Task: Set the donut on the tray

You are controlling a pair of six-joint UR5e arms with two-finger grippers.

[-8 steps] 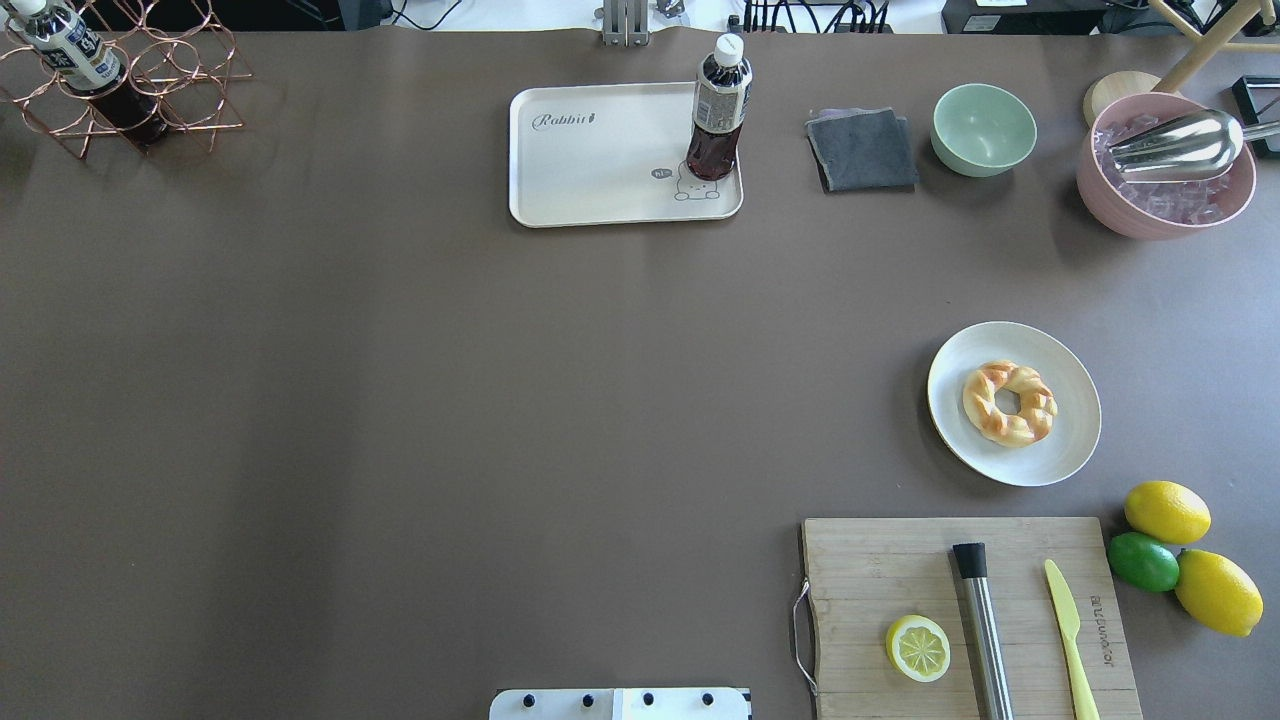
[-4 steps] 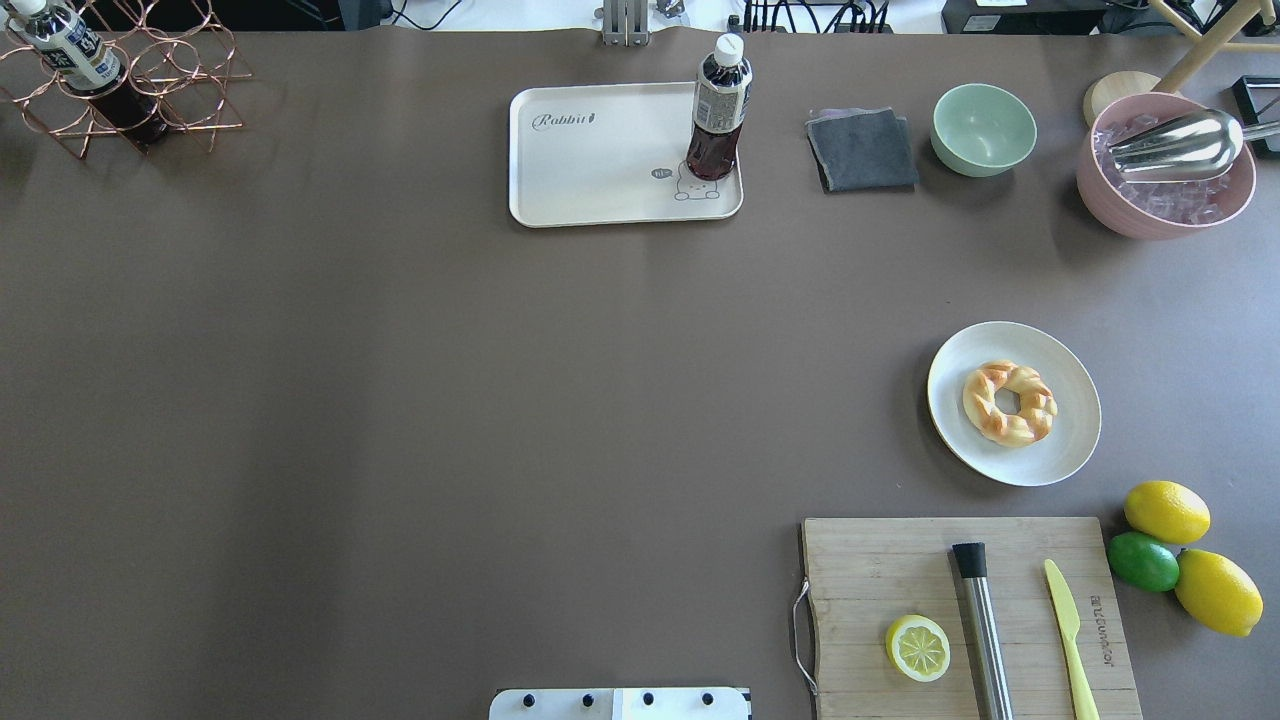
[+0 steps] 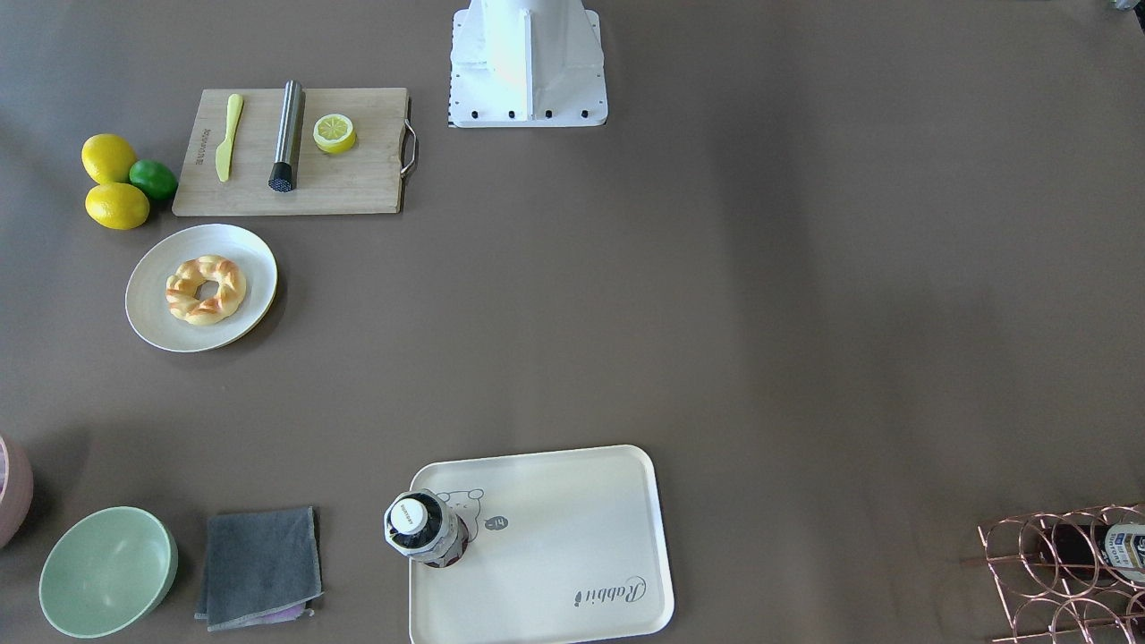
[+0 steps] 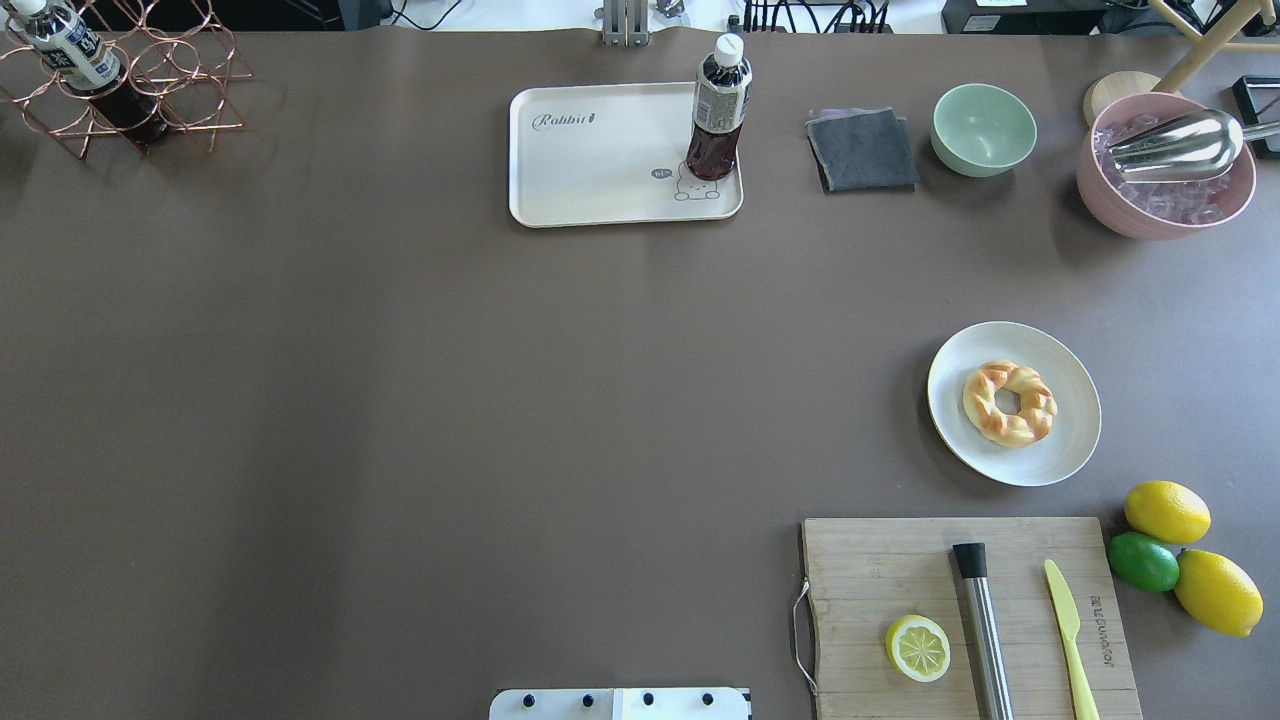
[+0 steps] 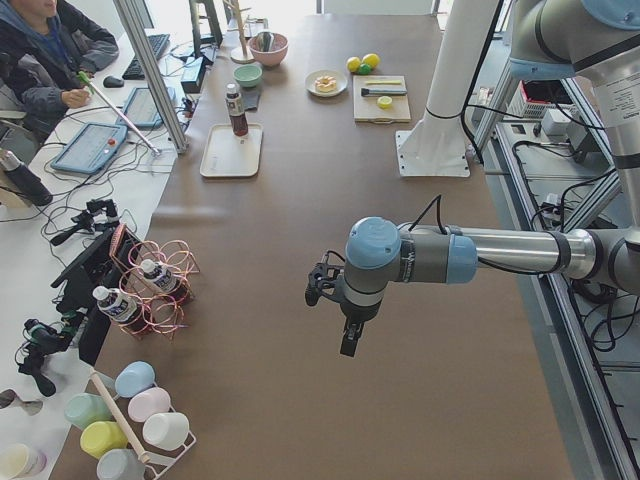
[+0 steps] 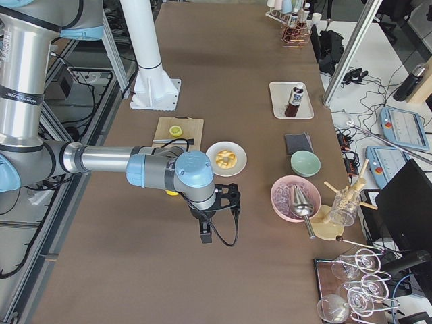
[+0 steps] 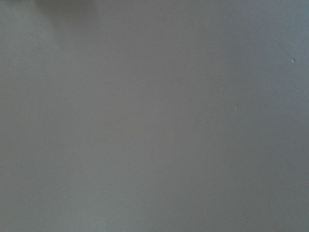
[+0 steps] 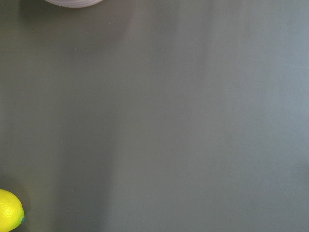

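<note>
— Where is the donut (image 4: 1009, 403)?
— On a round plate (image 4: 1062, 452), well apart from the tray (image 4: 600, 165), where a bottle (image 4: 718, 110) stands in one corner.
— And the arms?
— Both hang off to the sides. I cannot tell how the right gripper (image 6: 207, 220) or the left gripper (image 5: 316, 288) is set. Nothing looks begun — a reach to the donut comes first, I judge.

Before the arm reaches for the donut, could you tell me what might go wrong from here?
The donut lies on a round plate, which a grasp might drag or tip. A bottle stands upright on the tray near one corner; a careless set-down could knock it over.
</note>
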